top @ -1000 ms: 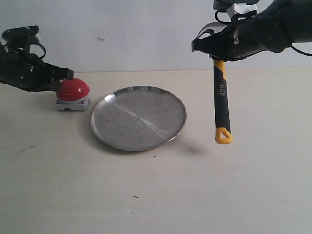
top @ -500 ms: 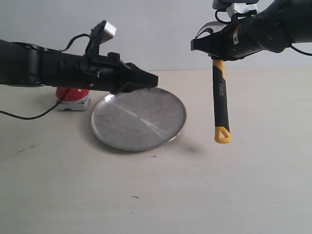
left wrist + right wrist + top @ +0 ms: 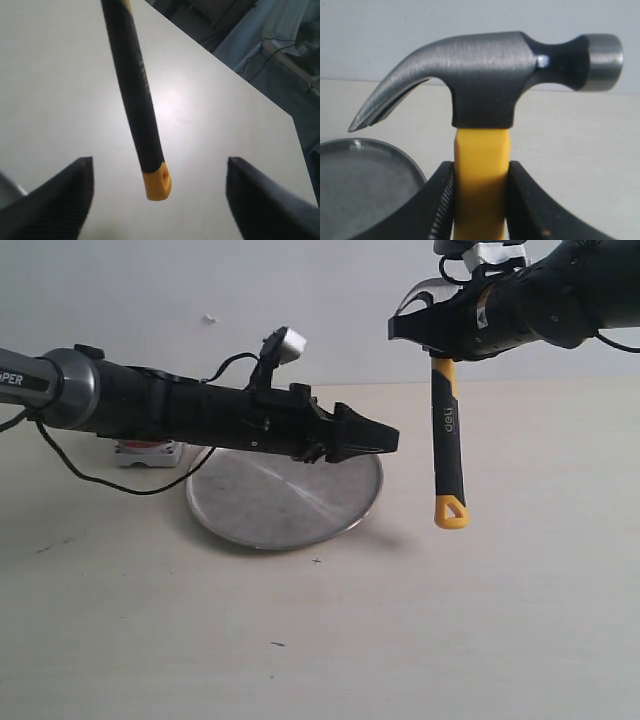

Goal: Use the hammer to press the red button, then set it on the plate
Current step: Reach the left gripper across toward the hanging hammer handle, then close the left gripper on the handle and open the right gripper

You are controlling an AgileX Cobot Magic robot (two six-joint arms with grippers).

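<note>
One claw hammer (image 3: 447, 440) hangs upright, clamped just below its head in the right end effector (image 3: 440, 348), its handle just ahead of the left end effector (image 3: 388, 440), whose fingers stand apart over one metal plate (image 3: 270, 510).

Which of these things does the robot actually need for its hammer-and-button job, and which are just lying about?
Part of the job: hammer, gripped in the right end effector; plate; red button, mostly hidden behind the left arm.
Just lying about: small dark specks on the table.
</note>
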